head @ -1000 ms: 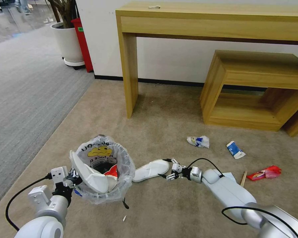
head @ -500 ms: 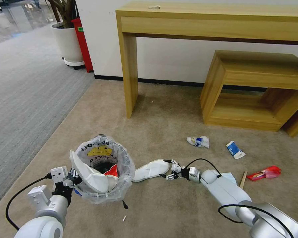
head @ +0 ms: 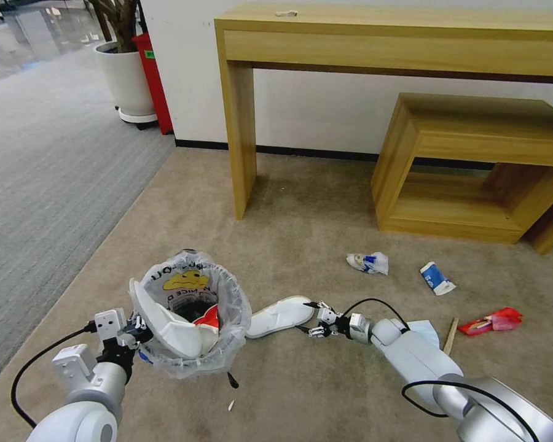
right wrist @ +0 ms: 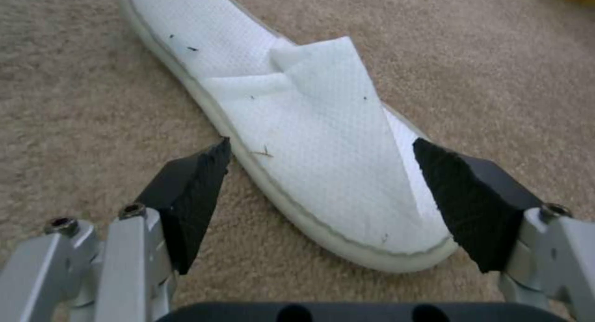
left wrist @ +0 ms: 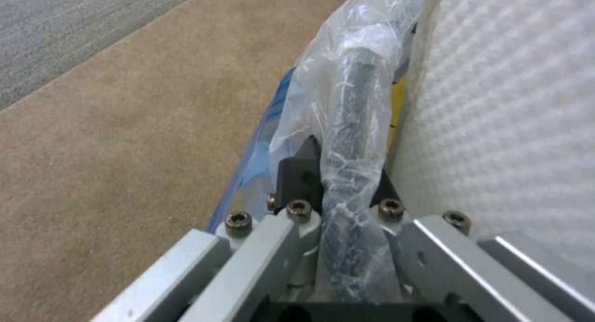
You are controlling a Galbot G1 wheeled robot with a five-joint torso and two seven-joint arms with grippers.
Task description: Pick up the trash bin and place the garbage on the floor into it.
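Note:
The trash bin (head: 193,359), see-through with a clear bag and a yellow cartoon, hangs at the lower left with my left gripper (head: 135,334) shut on its rim. Up close, the bag-covered rim (left wrist: 350,122) sits pinched in the left gripper (left wrist: 334,178). One white slipper (head: 166,328) leans inside the bin. A second white slipper (head: 281,316) lies on the carpet just right of the bin. My right gripper (head: 310,318) is open at its near end. In the right wrist view the right gripper (right wrist: 321,147) straddles the slipper (right wrist: 310,127), one finger on each side.
More garbage lies to the right: a crumpled white-blue wrapper (head: 368,263), a blue-white carton (head: 436,277), a red wrapper (head: 491,320), a wooden stick (head: 451,331) and a blue mask (head: 427,328). A wooden table (head: 243,123) and low shelf (head: 473,166) stand behind.
My right arm has sunk a little, bringing the open gripper lower at the slipper's end. The bin and left arm have not moved.

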